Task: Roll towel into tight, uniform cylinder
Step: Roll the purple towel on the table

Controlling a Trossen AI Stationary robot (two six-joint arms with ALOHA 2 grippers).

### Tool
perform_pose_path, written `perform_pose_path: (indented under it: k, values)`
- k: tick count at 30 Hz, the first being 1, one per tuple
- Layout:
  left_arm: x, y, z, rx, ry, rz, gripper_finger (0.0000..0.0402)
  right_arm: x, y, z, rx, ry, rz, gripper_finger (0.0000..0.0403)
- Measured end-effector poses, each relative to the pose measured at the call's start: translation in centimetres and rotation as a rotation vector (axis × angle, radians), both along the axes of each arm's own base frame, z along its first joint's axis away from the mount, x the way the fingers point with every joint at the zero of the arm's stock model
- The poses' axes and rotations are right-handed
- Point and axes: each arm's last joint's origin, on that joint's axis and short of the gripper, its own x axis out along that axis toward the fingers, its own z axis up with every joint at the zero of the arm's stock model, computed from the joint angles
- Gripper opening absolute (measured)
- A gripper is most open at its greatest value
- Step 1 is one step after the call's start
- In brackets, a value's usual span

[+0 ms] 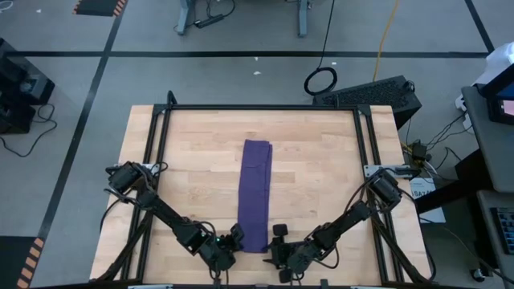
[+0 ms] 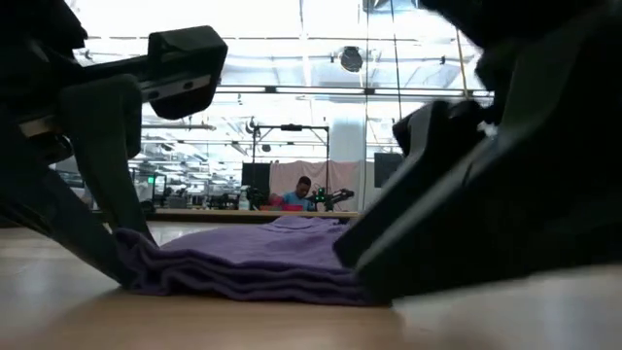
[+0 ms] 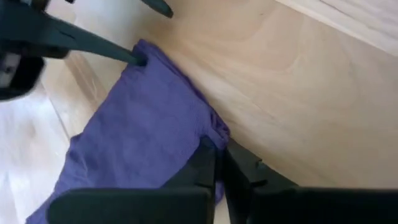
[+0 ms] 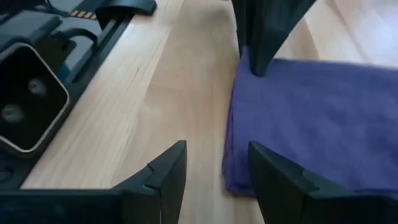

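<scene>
Folded into a long narrow purple strip, the towel lying flat along the middle of the wooden desk, its far end toward the back rail and its near end between the two arms at the front edge. No coil visible anywhere along it, so rolling judged as not yet begun: only the preparatory fold into a band appears done. Left claw down at the near left corner of the towel, fingers pressed together with a pinch of purple cloth bunched between them, as seen in the left wrist view. Right claw low at the near right corner, fingers spread apart with one over bare wood and the other over the towel's edge, holding nothing; cloth edge just ahead of the gap, not yet pinched. From table height, a slight lift and wrinkling of the near edge beside the dark fingers, the rest of the strip lying slack and flat. Still to do, by this reading: securing the second corner, turning the near edge over onto itself, then winding evenly toward the far end with both sides kept level for a tight, uniform cylinder. White tag not made out in any view.
</scene>
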Motion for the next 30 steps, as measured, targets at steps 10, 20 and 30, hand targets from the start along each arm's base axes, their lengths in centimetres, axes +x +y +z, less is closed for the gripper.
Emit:
perform_pose_path:
  k: [10,20,30]
  values:
    - [-0.3,-0.5,0.6,-0.057,-0.025,0.012,0.0015,-3.4,1.4,4.0,-0.31,0.025,0.134,0.0183]
    - [-0.1,-0.7,1.2,-0.104,-0.094,0.112,0.0015,-2.3,0.7,2.1,-0.376,0.019,0.091,0.0223]
    - [-0.1,-0.5,2.0,-0.1,-0.166,0.204,0.0015,-1.9,0.4,1.3,-0.421,0.03,0.13,0.0224]
